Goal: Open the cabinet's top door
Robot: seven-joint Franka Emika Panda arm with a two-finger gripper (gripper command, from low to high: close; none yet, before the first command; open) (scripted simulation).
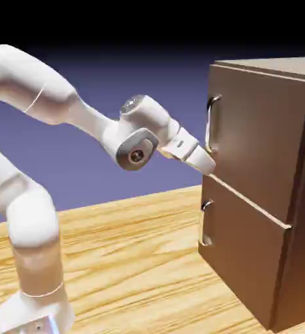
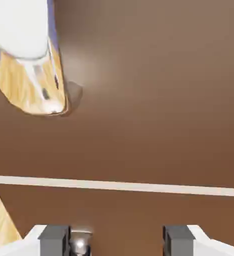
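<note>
Top door (image 1: 259,137) still to be opened, shut flush on the cabinet (image 1: 298,65) at three o'clock, and here's the claw (image 2: 117,242) spread wide below its curved handle (image 1: 210,124), no grip made, the whole pull left!

The arm (image 1: 136,130) reaches right — its hand (image 1: 197,156) near the top door (image 1: 262,137).
</note>
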